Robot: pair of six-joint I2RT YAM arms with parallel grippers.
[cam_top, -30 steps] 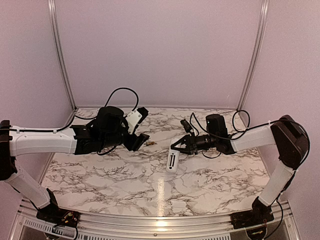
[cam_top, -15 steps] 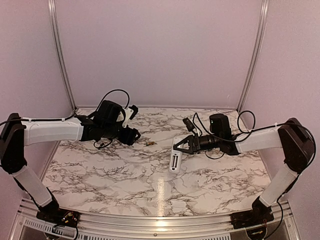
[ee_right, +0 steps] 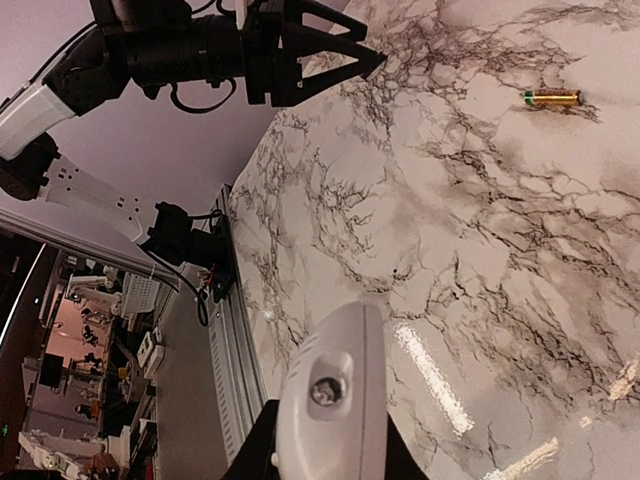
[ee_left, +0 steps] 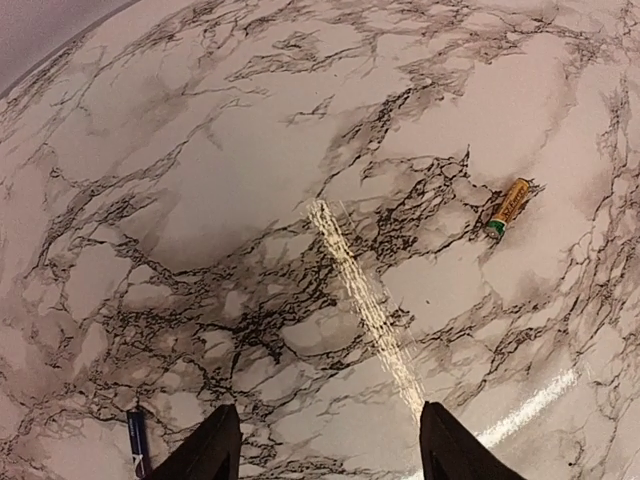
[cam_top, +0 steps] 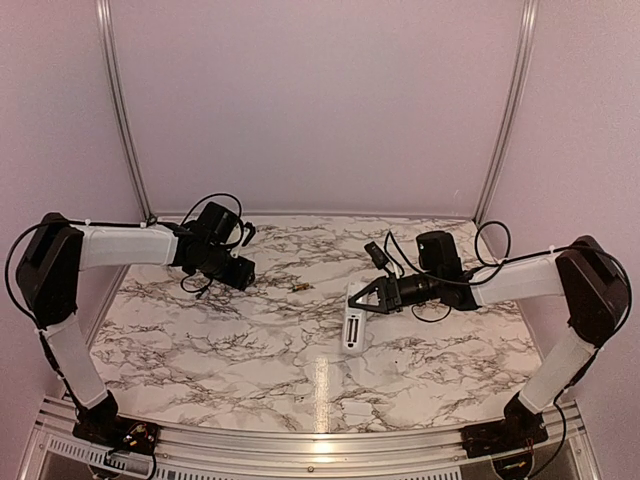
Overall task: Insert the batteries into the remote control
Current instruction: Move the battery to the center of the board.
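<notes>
Right of centre, gripping the remote control [cam_top: 351, 326] by its far end with the right hand [cam_top: 367, 294], clamped firmly on the white casing. Holding it slanted, free end dipping toward the near side of the table [cam_top: 230, 350]; cannot tell whether touching the marble or just above it. Showing a row of dark slots on the upward face in the top view, too small to read.

Over on the left, hovering the left hand [ee_left: 325, 455] above the marble with fingers [ee_left: 212, 452] spread wide, gripping nothing at all. Beyond those fingertips, up and to the right in the wrist view, spotting one battery [ee_left: 509, 207] lying flat on the table, golden-brown with a green band at one end, well apart from the hand. Seen from above, sitting between the two hands, touching neither. Down by the left finger, catching a small blue item [ee_left: 137, 443], too cut off to identify.
</notes>
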